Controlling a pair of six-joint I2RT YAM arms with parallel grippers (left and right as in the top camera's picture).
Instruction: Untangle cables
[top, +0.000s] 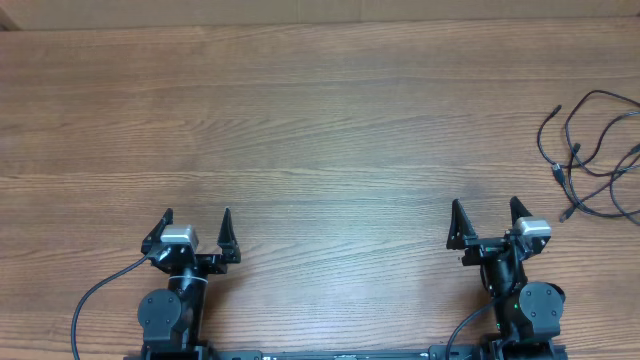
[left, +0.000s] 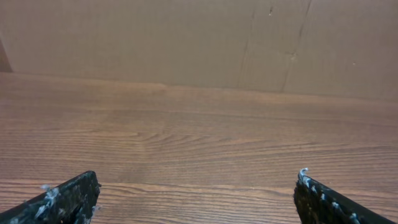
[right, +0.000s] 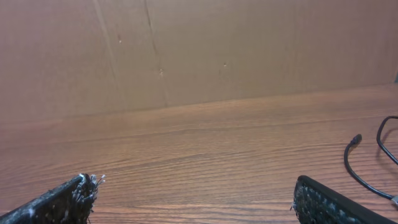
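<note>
A loose tangle of thin black cables with small plugs lies on the wooden table at the far right edge in the overhead view. Part of one cable with a plug end shows at the right edge of the right wrist view. My right gripper is open and empty, to the left of and nearer than the tangle, its fingertips wide apart in the right wrist view. My left gripper is open and empty at the front left, far from the cables; its view shows only bare wood and the cardboard wall.
A brown cardboard wall stands along the far edge of the table. Thick black arm wires run from the arm bases at the front edge.
</note>
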